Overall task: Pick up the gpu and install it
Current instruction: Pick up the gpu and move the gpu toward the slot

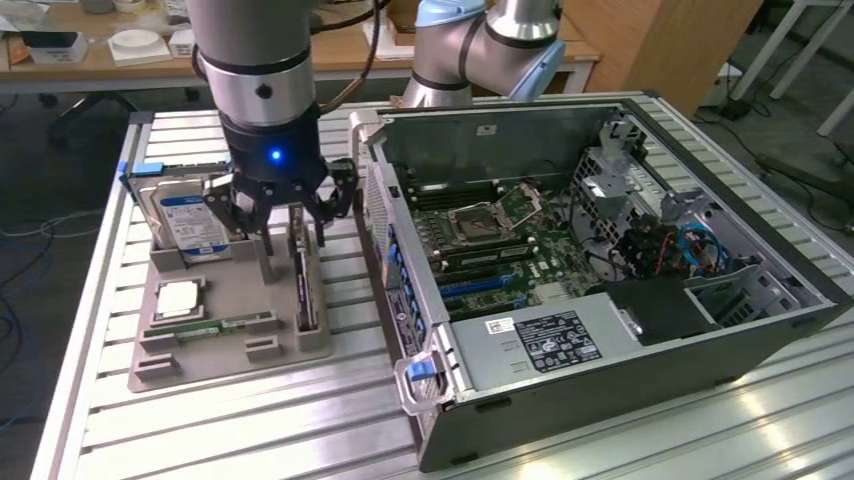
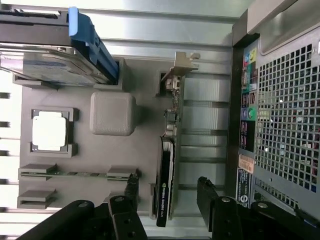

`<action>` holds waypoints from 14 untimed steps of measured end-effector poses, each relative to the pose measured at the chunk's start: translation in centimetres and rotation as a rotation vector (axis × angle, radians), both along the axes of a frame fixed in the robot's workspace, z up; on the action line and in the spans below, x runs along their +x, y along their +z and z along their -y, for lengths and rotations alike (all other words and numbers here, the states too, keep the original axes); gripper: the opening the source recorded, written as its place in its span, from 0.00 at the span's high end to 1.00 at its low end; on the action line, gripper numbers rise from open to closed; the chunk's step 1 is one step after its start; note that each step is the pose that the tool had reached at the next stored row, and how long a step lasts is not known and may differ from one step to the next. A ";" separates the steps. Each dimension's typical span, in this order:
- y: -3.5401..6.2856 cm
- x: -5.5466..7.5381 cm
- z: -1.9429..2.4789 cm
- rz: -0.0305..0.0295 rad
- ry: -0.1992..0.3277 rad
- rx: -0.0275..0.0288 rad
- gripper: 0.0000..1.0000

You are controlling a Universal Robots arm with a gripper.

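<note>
The gpu [image 1: 306,295] [image 2: 166,175] stands on edge in a slot of the grey holder [image 1: 220,365] [image 2: 142,145], along the side nearest the open computer case [image 1: 601,330] [image 2: 290,115]. Its dark face is upright and its metal bracket [image 2: 184,62] sits at one end. The robot arm [image 1: 260,70] hangs directly over the card. Its jaws are spread wide, with one black finger [image 2: 131,189] on each side of the card, and a gap shows between each finger and the board. Nothing is held.

On the same holder, a hard drive [image 1: 187,222] [image 2: 55,70] with a blue-white label stands upright at the far side from the case. A square silver processor [image 1: 179,298] [image 2: 50,131] lies flat near the middle. Just beside it, a narrow green memory stick [image 1: 220,325] [image 2: 80,174] rests in its clips.

The holder and the case sit side by side on a slatted aluminium desk [image 1: 267,430] [image 2: 200,30]. The case lies with its side panel off and the motherboard [image 1: 507,240] exposed.
</note>
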State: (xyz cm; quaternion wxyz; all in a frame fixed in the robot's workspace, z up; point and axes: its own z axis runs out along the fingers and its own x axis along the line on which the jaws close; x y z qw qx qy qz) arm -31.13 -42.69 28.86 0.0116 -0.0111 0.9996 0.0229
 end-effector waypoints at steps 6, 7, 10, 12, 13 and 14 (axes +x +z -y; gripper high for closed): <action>-1.09 0.0 0.07 -0.0001 0.000 -0.0001 0.41; -1.28 0.0 0.02 0.0001 0.000 0.0000 0.41; -1.81 0.0 -0.08 -0.0001 0.000 -0.0001 0.41; -2.18 0.0 -0.09 0.0000 0.000 0.0000 0.41; -2.35 0.0 -0.10 -0.0001 0.000 0.0000 0.41; -2.54 0.0 -0.10 0.0000 0.000 0.0000 0.41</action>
